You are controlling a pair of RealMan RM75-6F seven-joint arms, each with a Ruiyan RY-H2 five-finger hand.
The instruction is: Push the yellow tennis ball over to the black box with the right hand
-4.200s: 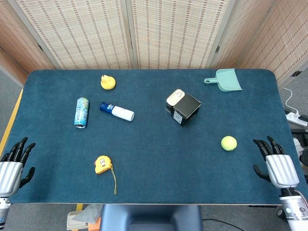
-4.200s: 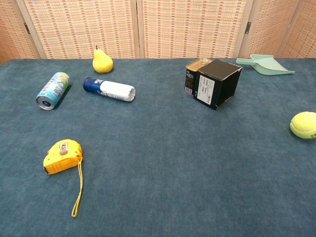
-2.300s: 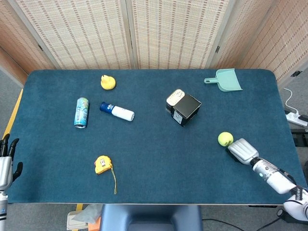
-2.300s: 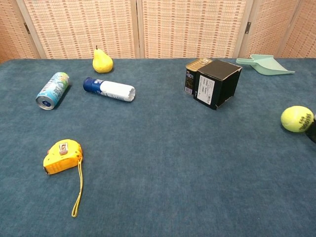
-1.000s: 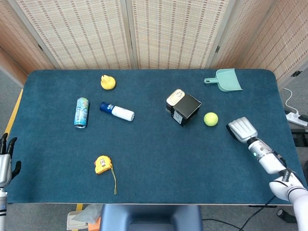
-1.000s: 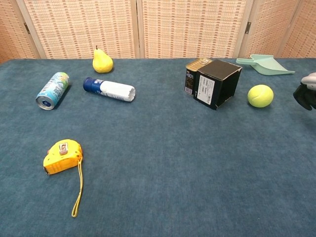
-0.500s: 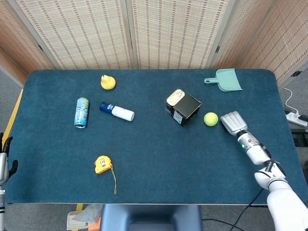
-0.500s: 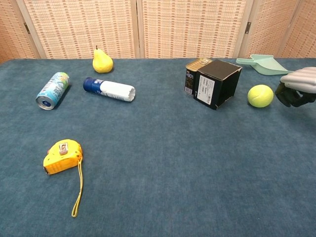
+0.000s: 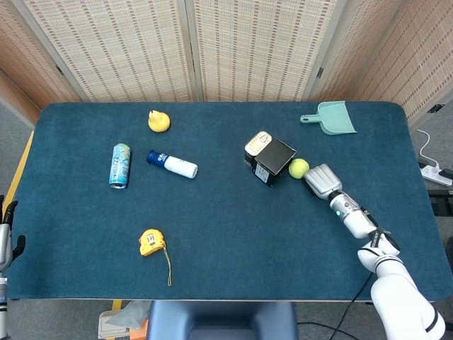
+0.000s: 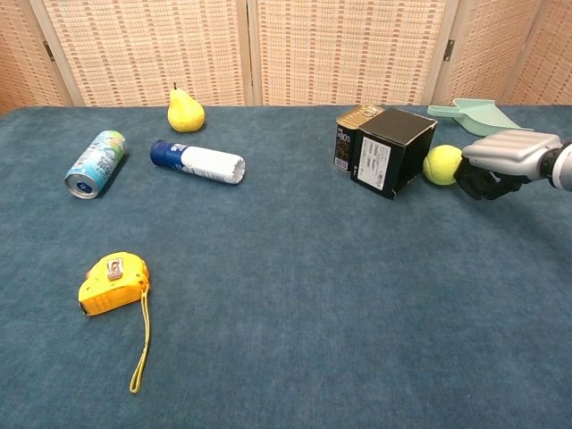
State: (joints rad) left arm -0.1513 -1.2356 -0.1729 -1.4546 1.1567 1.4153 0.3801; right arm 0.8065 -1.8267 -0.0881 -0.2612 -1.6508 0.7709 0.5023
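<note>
The tennis ball (image 9: 299, 168) is now resting just beside, and apparently touching, the right face of the black box (image 9: 272, 160), having rolled in from the spot slightly to the right where it was lying half a second ago. The right robot hand (image 9: 320, 180) is following close behind it, its fingers (image 10: 483, 185) curling downward and holding nothing, their tips sitting against or just beside the ball's far side; whether they are actually touching cannot be told. This closing of the gap is suggesting that the push is essentially complete, with little more than a withdrawal remaining. The ball is a fuzzy yellow-green sphere, free to roll on the dark blue, felt-like cloth covering the bench (image 9: 226, 234). The box is a matte black cube with a white printed label, sitting turned at an angle, and a gold-topped tin (image 9: 257, 141) is standing against its back-left side. Farther out, a pale green plastic dustpan (image 9: 333, 118) is lying near the back right corner. To the left, a white bottle (image 9: 172, 164) with a blue cap and a printed drink can (image 9: 120, 165) are lying on their sides, a yellow pear (image 9: 158, 121) is standing near the back edge, and a yellow tape measure (image 9: 151, 242) is trailing its cord toward the front. The left robot hand (image 9: 6, 244) is showing only partly at the left frame edge, open and empty.
</note>
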